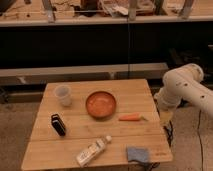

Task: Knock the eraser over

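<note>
Gripper (pixel 165 118), seemingly off the table (pixel 136 96) edge, sits well apart from the upright eraser (pixel 58 125) it should push high and sideways — whether spread or pressed together, cannot tell.

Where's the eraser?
In the camera view, the eraser stands on the left of the table, near the cup; the gripper hangs by its right edge.

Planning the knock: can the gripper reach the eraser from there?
Probably, but it's a stretch: the gripper hangs just right of the table, the eraser stands far left, with carrot and bowl between.
</note>
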You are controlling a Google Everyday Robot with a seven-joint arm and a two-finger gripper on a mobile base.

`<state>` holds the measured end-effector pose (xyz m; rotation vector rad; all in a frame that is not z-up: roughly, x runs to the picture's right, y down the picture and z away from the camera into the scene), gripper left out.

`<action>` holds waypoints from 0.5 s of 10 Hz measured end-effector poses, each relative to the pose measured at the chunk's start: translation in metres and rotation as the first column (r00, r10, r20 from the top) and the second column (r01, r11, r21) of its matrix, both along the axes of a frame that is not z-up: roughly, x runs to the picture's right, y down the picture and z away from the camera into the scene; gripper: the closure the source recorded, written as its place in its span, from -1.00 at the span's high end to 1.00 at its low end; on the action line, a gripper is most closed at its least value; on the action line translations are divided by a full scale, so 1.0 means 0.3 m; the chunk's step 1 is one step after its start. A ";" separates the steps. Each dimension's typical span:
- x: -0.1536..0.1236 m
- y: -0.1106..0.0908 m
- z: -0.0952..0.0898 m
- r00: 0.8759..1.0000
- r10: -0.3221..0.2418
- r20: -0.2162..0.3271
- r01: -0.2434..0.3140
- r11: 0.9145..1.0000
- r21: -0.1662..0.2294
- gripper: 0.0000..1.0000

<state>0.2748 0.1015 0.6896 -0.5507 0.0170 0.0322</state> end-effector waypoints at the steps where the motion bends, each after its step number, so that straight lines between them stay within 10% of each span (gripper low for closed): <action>1: -0.001 -0.003 0.001 1.000 -0.001 0.006 0.001 1.000 0.005 0.60; 5: -0.031 -0.015 0.011 1.000 -0.008 0.028 0.008 1.000 0.015 0.60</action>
